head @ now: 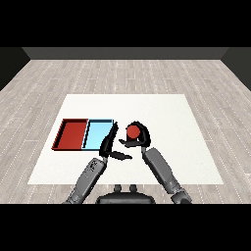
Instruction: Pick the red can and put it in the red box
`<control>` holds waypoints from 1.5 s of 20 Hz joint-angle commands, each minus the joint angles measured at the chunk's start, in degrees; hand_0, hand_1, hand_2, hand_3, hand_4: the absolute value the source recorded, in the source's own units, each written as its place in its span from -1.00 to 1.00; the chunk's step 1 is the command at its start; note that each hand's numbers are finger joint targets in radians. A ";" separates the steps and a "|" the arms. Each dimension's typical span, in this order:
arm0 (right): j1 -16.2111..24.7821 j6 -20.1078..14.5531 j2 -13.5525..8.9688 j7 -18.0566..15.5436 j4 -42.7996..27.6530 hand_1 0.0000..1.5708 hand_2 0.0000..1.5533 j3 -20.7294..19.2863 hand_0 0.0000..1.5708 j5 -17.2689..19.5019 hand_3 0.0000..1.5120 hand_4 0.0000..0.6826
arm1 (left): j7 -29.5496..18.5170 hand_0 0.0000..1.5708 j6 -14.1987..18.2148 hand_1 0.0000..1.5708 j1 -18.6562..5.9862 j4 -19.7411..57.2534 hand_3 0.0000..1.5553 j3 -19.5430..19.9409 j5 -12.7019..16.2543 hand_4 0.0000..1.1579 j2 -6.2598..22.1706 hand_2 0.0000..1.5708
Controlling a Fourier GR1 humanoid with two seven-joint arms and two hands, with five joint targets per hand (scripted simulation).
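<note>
Right hand (139, 138) curls round my red can (132, 131) at frame centre; rigid, light, probably slick, so I hold its sides; left hand (109, 143) spread.

Even, bright light (faint shadows)

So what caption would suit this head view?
Right hand curled round the red can, beside the blue tray; red tray waits at far left.
</note>
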 commanded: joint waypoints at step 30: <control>-5.81 -6.71 -0.04 -2.30 -0.61 0.93 0.88 11.99 0.93 -8.30 0.86 0.55 | 4.52 0.65 17.73 0.65 -14.68 11.06 0.61 -10.96 5.18 0.48 0.08 0.68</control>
